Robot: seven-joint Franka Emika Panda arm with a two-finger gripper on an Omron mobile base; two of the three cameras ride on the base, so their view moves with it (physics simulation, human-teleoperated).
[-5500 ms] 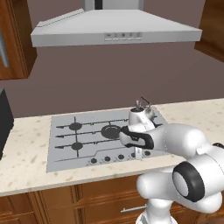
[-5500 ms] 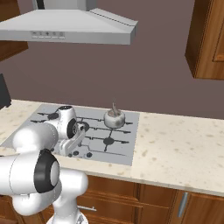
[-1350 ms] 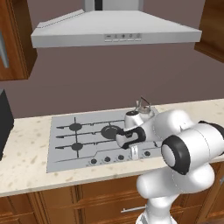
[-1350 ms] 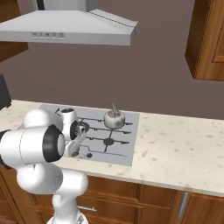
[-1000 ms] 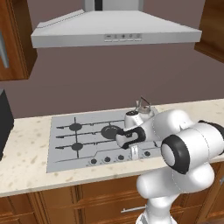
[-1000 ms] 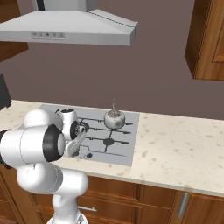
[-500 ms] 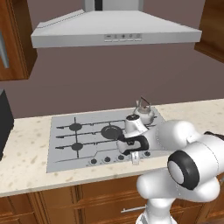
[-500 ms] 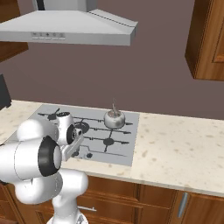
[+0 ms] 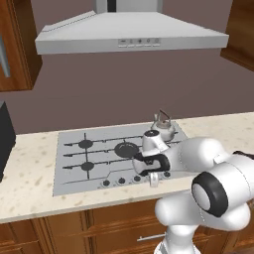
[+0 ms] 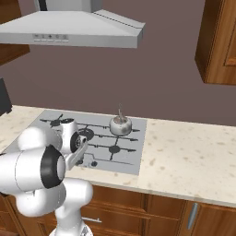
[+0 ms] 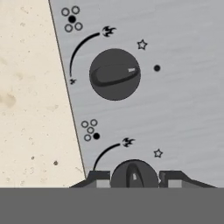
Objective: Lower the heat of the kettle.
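Hand [image 11: 134,179] sits low over the stove [image 9: 94,161], fingers close either side of a knob [image 11: 134,174]; actual contact unclear.

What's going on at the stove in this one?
The arm is bent low over the front edge of the stovetop, with its pincer straddling one of the black knobs, a fingertip on each side. A second knob sits just beyond it. The kettle stands untouched on a rear burner. Whether the fingers actually press the knob is unclear.
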